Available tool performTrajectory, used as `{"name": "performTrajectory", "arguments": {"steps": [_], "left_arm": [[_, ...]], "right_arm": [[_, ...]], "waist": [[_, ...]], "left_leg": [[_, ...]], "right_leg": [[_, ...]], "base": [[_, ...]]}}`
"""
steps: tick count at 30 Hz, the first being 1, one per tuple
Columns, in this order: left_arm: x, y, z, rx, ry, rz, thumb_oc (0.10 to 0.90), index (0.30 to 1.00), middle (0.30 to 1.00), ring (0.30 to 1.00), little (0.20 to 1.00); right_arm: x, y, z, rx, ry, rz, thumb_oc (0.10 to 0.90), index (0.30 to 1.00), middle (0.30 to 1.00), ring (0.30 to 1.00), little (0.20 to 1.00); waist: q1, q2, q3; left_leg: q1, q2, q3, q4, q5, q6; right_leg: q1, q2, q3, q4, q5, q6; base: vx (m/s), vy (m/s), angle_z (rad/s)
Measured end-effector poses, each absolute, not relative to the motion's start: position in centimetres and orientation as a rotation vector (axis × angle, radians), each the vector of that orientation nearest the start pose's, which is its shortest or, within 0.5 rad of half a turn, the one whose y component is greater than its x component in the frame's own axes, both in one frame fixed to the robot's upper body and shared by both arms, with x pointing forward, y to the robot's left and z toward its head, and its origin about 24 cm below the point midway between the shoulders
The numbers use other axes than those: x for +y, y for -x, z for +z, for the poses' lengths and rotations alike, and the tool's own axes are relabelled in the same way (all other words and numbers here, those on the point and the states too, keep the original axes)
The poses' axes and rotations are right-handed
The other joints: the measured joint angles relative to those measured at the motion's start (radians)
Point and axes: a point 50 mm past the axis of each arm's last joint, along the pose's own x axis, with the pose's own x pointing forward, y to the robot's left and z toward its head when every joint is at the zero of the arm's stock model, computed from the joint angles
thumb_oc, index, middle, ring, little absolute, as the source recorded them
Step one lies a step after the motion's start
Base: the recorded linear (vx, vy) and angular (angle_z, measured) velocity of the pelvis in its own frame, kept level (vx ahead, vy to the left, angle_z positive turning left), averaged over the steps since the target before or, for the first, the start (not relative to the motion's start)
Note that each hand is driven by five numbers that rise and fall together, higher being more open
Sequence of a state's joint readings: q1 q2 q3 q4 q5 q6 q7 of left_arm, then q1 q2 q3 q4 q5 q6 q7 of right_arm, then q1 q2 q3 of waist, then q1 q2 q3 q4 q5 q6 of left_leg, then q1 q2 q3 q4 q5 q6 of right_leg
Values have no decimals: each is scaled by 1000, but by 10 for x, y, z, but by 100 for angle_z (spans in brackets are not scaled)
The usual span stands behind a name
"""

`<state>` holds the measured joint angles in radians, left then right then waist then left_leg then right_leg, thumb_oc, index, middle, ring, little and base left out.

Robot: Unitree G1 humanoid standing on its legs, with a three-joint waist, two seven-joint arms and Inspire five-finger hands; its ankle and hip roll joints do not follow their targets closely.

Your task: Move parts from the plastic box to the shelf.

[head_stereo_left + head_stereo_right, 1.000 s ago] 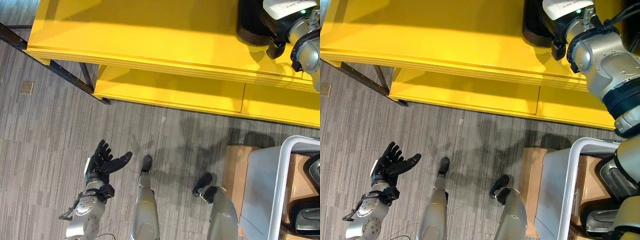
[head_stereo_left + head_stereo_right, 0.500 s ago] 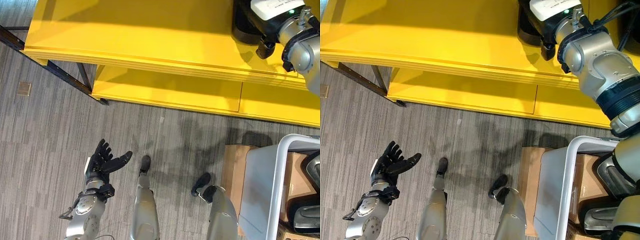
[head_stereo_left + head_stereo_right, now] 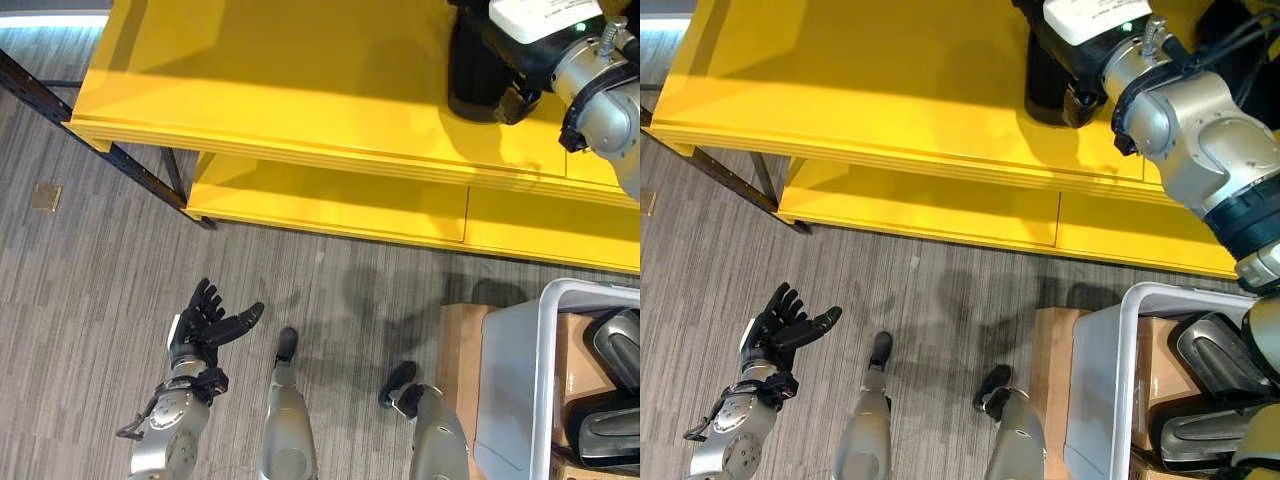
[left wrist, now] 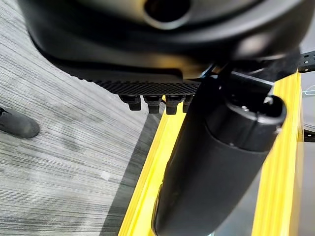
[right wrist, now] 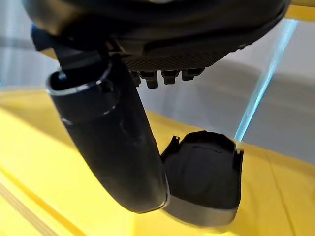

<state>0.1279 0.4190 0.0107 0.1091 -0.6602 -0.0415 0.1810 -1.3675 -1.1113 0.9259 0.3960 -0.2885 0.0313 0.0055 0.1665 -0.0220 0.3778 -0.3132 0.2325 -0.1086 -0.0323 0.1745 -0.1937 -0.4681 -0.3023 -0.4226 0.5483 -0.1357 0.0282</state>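
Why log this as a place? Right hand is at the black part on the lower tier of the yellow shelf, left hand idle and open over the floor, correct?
Not quite: the black part stands on the middle tier of the yellow shelf, per the right eye view. The right hand is at it; the left hand is idle and open over the floor.

The shelf point(image 3: 300, 90) had a smooth, glossy yellow painted surface. The part point(image 5: 206, 172) on it looked like matt black plastic with a greyish rim. The floor point(image 3: 100, 280) was rough grey streaked carpet, the box point(image 3: 520, 370) smooth grey plastic.
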Motion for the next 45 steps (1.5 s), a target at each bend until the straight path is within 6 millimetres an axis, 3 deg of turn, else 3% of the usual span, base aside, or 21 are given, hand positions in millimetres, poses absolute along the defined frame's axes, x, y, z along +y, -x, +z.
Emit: {"name": "performTrajectory", "arguments": {"steps": [9,13,16,23,28,31,33,37,39,45], "left_arm": [[255,-215,8,216,198,260,900,1000,1000,1000,1000],[254,-211,2,248,194,262,900,1000,1000,1000,1000],[256,-199,-8,301,190,269,900,1000,1000,1000,1000],[248,-193,-17,338,226,263,900,1000,1000,1000,1000],[238,-185,-28,379,245,268,900,1000,1000,1000,1000],[231,-185,-33,398,269,268,900,1000,1000,1000,1000],[232,-182,-36,414,263,274,900,1000,1000,1000,1000],[231,-180,-38,423,253,277,900,1000,1000,1000,1000],[226,-175,-43,440,261,291,900,1000,1000,1000,1000],[230,-163,-55,499,232,319,900,1000,1000,1000,1000]], "right_arm": [[-224,-345,280,-407,1376,72,900,1000,1000,1000,1000],[-231,-335,256,-369,1224,101,900,1000,1000,1000,1000],[-234,-324,226,-326,1027,134,900,1000,1000,1000,1000],[-247,-304,191,-258,799,111,900,1000,1000,1000,1000],[-236,-286,137,-188,454,90,900,1000,1000,1000,1000],[-232,-275,112,-135,333,82,900,1000,1000,1000,1000],[-230,-266,93,-80,262,69,900,1000,1000,1000,1000],[-232,-254,76,-29,170,25,900,1000,1000,1000,1000],[-229,-234,53,32,70,-5,900,1000,1000,1000,1000],[-221,-197,13,200,-43,-2,900,1000,1000,1000,1000]], "waist": [[-32,-3,-27],[-58,-4,-60],[-90,-4,-89],[-124,4,-147],[-165,6,-204],[-171,8,-208],[-193,10,-217],[-197,11,-221],[-199,7,-240],[-217,-14,-270]], "left_leg": [[89,-30,28,-6,-23,35],[111,-42,42,-9,-34,49],[165,-50,65,-12,-56,57],[228,-58,102,-29,-70,62],[267,-58,122,-32,-89,61],[295,-57,138,-43,-91,63],[301,-56,146,-45,-96,66],[323,-53,158,-45,-95,59],[336,-48,158,-46,-103,65],[344,-49,167,-45,-105,64]], "right_leg": [[124,-4,8,-115,52,44],[153,-5,16,-157,69,58],[220,1,28,-216,93,78],[281,10,53,-286,119,97],[322,19,66,-328,134,102],[338,25,81,-341,138,106],[339,27,89,-345,140,107],[357,33,100,-358,149,107],[374,39,100,-366,149,108],[373,40,111,-374,151,107]], "base": [[41,80,-2],[66,76,-6],[57,59,-15],[41,37,-11],[34,34,-14],[23,29,-14],[14,26,-11],[5,32,-9],[-19,55,-1],[-40,67,-3]]}}
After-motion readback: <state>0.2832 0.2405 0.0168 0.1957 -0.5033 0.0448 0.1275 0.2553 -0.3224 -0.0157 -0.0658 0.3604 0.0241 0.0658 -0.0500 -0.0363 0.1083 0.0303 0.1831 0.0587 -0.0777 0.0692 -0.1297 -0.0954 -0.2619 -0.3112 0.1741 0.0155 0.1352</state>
